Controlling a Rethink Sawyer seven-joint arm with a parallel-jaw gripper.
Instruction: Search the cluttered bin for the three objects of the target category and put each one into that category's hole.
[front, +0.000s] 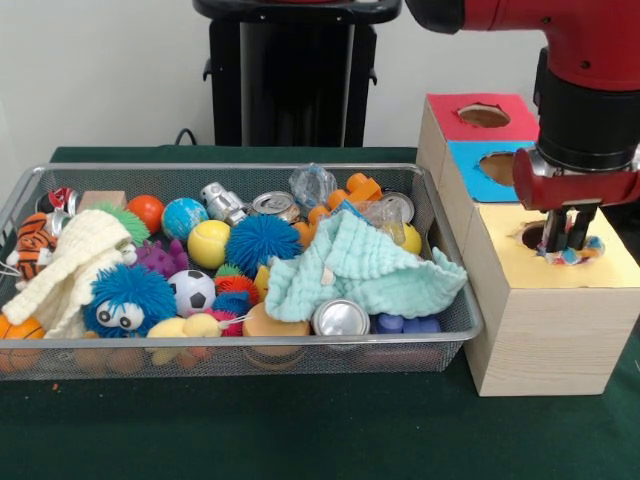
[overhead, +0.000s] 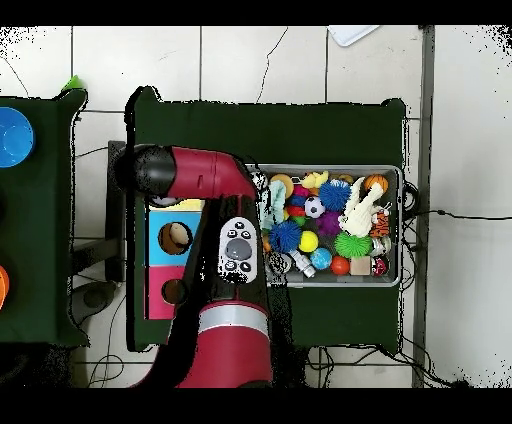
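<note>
Green table (front: 300, 430), toy-crammed wire bin (front: 470, 325), tool (front: 567, 250) pinching small multicoloured object (front: 575, 254) over yellow hole (front: 540, 236)

My own arm (overhead: 215, 190) covers the yellow-topped section of the wooden box (front: 545, 330) from overhead, so that hole and my gripper (front: 566, 243) show only from the front, where something small and multicoloured (front: 572, 254) at my fingertips is too tiny to name. The mint cloth (front: 355, 268) hides part of the bin's (front: 240, 365) contents beneath it, and a can (front: 340, 318) pokes out under its edge. From overhead the toys are small but can still be told apart.
</note>
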